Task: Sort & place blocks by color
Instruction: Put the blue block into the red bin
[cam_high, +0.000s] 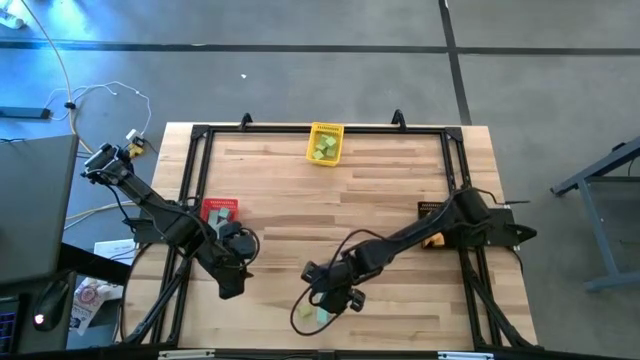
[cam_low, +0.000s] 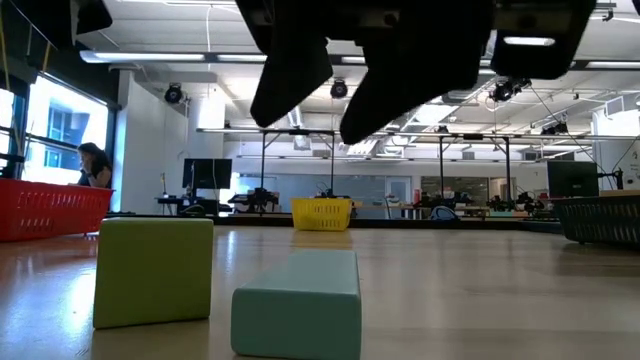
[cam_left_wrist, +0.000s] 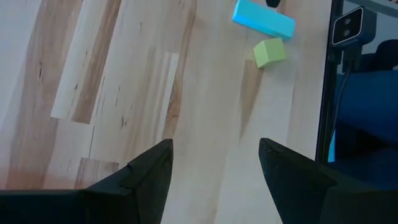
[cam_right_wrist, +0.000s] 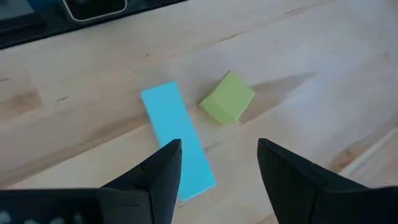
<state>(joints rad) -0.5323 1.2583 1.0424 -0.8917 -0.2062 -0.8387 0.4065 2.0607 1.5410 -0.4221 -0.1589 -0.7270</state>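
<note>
A light green cube (cam_right_wrist: 227, 98) and a teal bar (cam_right_wrist: 177, 140) lie flat on the wooden table, side by side near its front edge; the low view shows the cube (cam_low: 153, 270) and the bar (cam_low: 298, 300) close up. My right gripper (cam_right_wrist: 217, 152) hangs open above them and slants down, its fingers (cam_low: 290, 70) clear of both blocks. My left gripper (cam_left_wrist: 214, 152) is open over bare wood at the front left (cam_high: 232, 283), with the same two blocks farther off in its wrist view.
A yellow bin (cam_high: 325, 143) holding green blocks stands at the far edge's middle. A red bin (cam_high: 220, 210) sits at the left beside the left arm, and a black bin (cam_high: 432, 210) at the right under the right arm. A black frame (cam_high: 190, 180) borders the table.
</note>
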